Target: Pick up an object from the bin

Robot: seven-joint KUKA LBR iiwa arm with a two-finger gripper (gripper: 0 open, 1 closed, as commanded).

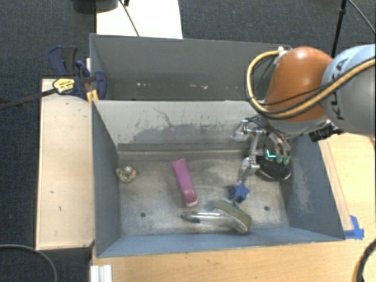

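- Claw point(247, 154) sits low inside the grey bin point(106, 175); spread or pressed together, I cannot tell.
- Small blue piece point(238, 191) lies just below the claw.
- Pink tube point(184, 183) lies left of it, apart.

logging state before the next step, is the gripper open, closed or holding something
Gripper: open or closed cannot be told; it is low in the grey metal bin's right part, beside a small blue jagged piece.
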